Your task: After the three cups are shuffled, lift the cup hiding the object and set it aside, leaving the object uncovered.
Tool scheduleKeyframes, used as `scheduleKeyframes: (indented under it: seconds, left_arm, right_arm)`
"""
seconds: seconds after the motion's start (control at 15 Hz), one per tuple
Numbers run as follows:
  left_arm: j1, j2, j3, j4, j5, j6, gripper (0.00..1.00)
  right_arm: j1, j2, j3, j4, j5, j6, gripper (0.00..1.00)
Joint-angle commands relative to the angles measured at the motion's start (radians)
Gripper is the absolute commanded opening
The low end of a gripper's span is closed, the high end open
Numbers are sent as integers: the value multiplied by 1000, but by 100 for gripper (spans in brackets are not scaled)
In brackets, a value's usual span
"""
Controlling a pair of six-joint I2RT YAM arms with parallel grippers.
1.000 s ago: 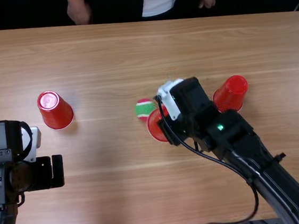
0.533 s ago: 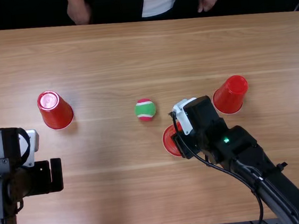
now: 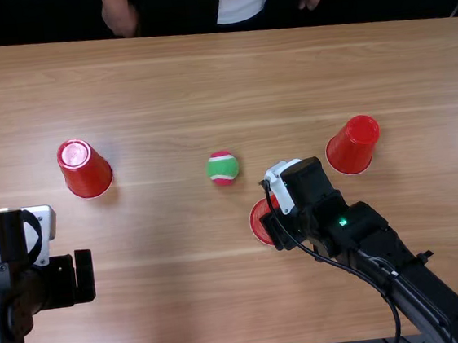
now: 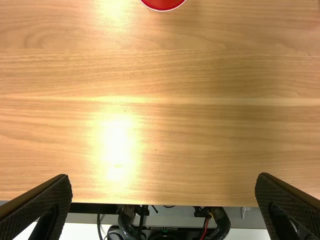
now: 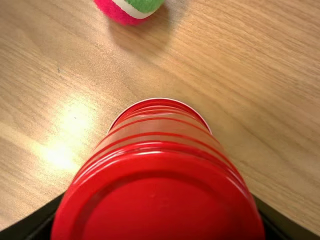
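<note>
A green and pink ball lies uncovered near the table's middle; it also appears as the ball in the right wrist view. My right gripper is opening around a red cup, upside down just near-right of the ball. In the right wrist view that cup has its rim low over the wood; I cannot tell if it touches. Another red cup stands upside down at the left, and a third red cup at the right. My left gripper is open at the near left edge, holding nothing.
The left wrist view looks along bare wood to the left cup's rim, with the table's near edge below it and the left fingers spread wide. A person stands behind the far edge.
The right gripper carried its cup away from the ball toward the near edge and lower, leaving the ball in the open. The left arm drew back slightly toward the near edge.
</note>
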Motion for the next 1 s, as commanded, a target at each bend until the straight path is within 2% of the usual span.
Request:
scheduleKeyframes:
  seconds: [0.0,0.07,0.2,0.27,0.6,0.73,0.93]
  left_arm:
    - [7,-12,-18,1,-4,4,100]
    - [7,-12,-18,1,-4,4,100]
    - [7,-35,-18,1,-4,4,100]
    - [7,-49,-18,1,-4,4,100]
    - [7,-72,-18,1,-4,-1,100]
    - [6,-78,-18,1,-1,-5,100]
    - [6,-115,-18,1,3,-7,100]
  right_arm:
    - [-2,-12,-8,2,-3,9,100]
    - [-8,-17,-4,4,-1,11,100]
    - [-41,-23,1,4,-3,65,100]
    - [-45,-29,2,4,-3,72,100]
    - [-63,-269,54,-18,4,70,100]
    - [-118,-312,76,-69,4,68,100]
    - [-204,-471,65,-184,10,59,100]
